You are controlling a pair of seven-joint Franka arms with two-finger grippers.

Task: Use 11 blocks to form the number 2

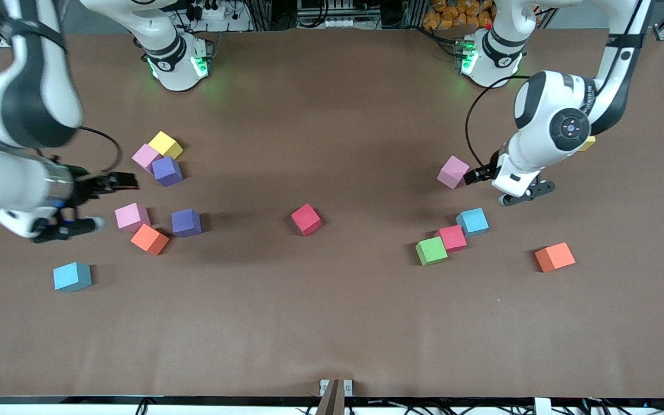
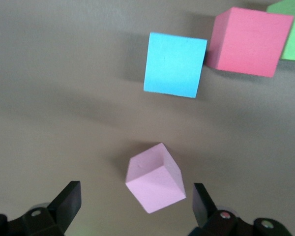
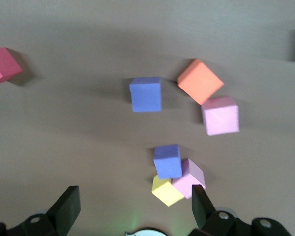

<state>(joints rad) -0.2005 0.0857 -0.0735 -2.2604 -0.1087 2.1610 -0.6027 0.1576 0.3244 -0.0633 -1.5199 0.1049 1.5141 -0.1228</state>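
No digit started yet: blocks [image 1: 306,219] lie scattered on tabletop [image 1: 332,323], left tool [image 2: 137,206] & right tool [image 3: 132,209] wide open, empty.

Free room: wide bare strip of table [image 1: 332,334] along the edge nearest the front camera; only a lone red block [image 1: 306,219] stands mid-table.

Obstacles, right arm's end: yellow cube [image 1: 165,144], pink block [image 1: 146,156] and purple block [image 1: 167,171] packed touching.

Left arm's end: green block [image 1: 431,251], red block [image 1: 452,237] and light blue block [image 1: 472,222] in a touching row.
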